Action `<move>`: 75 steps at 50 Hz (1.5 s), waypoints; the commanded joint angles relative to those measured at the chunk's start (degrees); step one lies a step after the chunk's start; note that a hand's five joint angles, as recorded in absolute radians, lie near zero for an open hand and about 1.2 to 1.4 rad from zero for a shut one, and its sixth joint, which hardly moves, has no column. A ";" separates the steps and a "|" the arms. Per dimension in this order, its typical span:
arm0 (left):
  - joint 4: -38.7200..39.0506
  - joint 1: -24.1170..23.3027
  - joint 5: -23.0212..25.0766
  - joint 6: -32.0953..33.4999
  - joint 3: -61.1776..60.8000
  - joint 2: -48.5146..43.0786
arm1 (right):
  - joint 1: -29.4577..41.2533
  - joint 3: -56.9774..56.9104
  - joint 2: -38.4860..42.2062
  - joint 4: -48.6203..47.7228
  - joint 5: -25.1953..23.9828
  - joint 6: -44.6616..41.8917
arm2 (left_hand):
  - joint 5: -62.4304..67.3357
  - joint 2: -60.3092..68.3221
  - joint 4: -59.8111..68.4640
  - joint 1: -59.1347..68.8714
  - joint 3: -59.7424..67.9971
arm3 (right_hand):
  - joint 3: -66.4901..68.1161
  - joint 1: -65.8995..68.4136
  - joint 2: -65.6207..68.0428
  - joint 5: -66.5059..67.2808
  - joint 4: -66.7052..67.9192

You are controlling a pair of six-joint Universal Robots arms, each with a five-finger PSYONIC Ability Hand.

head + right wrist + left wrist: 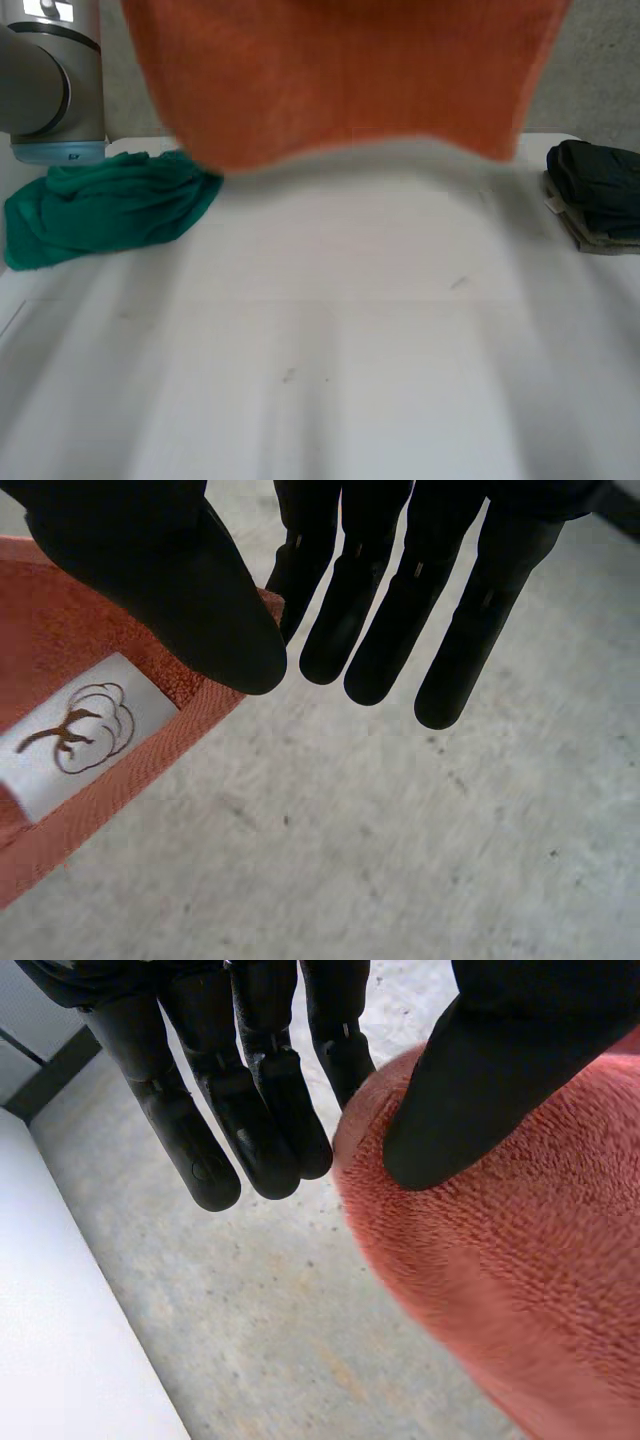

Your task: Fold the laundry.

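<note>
**White table, orange towel held up over it**

White tabletop (330, 350) spread below us in the head view. At its left a green cloth (100, 210) lay crumpled in a heap, just beside the grey joint of the left arm (45, 90). Across the upper middle we saw the orange towel (340, 70), lifted off the table and hanging broad between the two arms.

In the left wrist view we found the left hand (500, 1060) pinching the towel at a rounded fold of its edge; the thumb pressed on the near face of the terry and one finger passed behind it. The other fingers (270, 1110) stretched straight beside the cloth and touched nothing; grey speckled floor (250, 1310) showed beyond them.

In the right wrist view the right hand (150, 570) had a corner of the same towel nipped between its thumb and the nearest finger behind; the rest of its fingers hung straight and free. A white label (70, 730) with a brown cotton-plant mark sat on the towel's hem, just beside the thumb.

At the table's far right we noted a dark folded stack (595, 195) near the edge, well apart from the green cloth.
</note>
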 commanded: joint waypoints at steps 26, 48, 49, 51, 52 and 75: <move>-9.27 -2.24 0.57 2.26 -57.26 6.18 | -13.37 57.73 -5.36 19.73 -17.75 -33.33 | 13.31 11.25 11.20 13.64 11.45 | 11.85 16.51 12.52 12.30 11.24; -17.98 15.06 15.24 -0.02 -60.95 14.35 | -13.63 62.04 -5.54 16.74 -16.17 -34.31 | -47.91 -49.96 -50.01 -47.57 -49.76 | 11.85 16.51 12.52 12.30 11.24; -18.77 16.72 17.60 -0.02 -61.39 14.27 | -13.55 62.04 -5.54 16.74 -16.16 -34.31 | -45.23 -47.29 -47.34 -44.90 -47.09 | 11.85 16.51 12.52 12.30 11.24; -19.56 18.31 19.29 -0.02 -61.66 14.09 | -13.46 62.04 -5.54 16.74 -16.17 -34.31 | -43.70 -45.75 -45.80 -43.36 -45.55 | 11.85 16.51 12.52 12.30 11.24; -19.91 18.84 19.81 -0.02 -61.75 13.92 | -13.46 62.13 -5.54 16.74 -16.25 -34.31 | -43.53 -45.58 -45.63 -43.19 -45.38 | 11.85 16.51 12.52 12.30 11.24; -19.21 15.86 21.14 -0.64 -54.01 0.82 | -13.37 64.76 -5.54 15.07 -16.43 -34.40 | -32.78 -34.83 -34.88 -32.44 -34.63 | 11.85 16.51 12.52 12.30 11.24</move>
